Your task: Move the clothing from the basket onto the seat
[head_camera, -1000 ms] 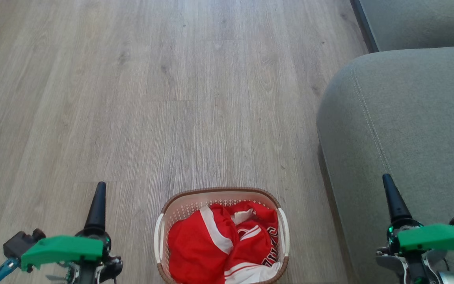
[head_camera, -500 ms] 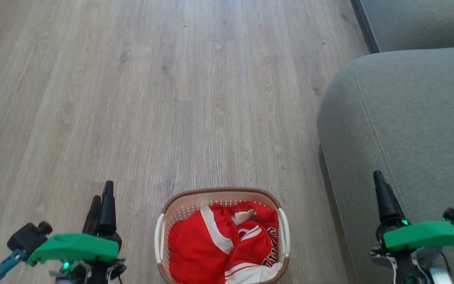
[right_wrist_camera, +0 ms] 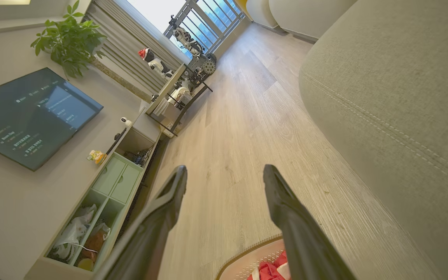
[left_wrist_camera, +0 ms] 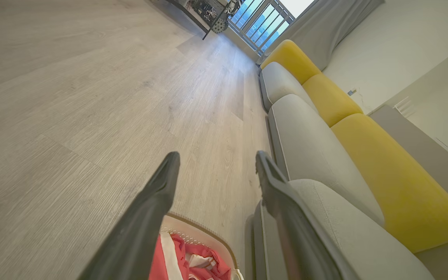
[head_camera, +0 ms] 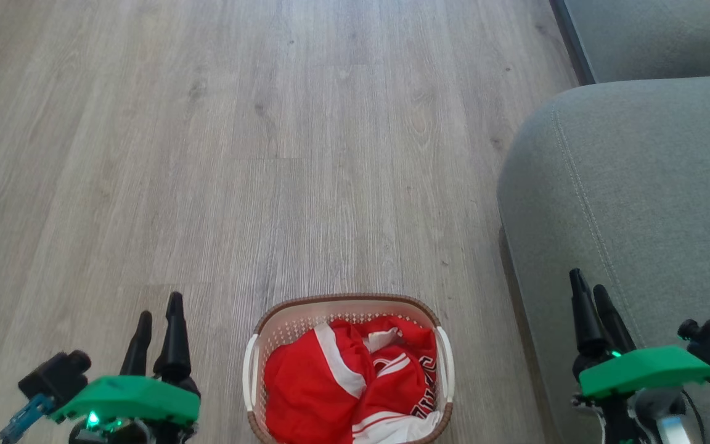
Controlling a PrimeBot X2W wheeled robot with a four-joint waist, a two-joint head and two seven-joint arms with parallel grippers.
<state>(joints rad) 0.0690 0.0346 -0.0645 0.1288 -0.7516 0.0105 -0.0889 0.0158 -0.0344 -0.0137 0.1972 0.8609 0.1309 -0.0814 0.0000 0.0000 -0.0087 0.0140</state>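
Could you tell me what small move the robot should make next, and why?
Probably lower the right gripper toward the clothing in the basket. It and the left gripper stand open and empty, the red pile lies wholly in the basket, and the seat is on that arm's side.

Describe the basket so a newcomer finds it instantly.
Start at the big grey-green sofa seat on the right of the head view; on the wooden floor just left of it sits the basket. Small, oval, pinkish-beige and perforated with a brown rim, it alone holds crumpled red clothing.
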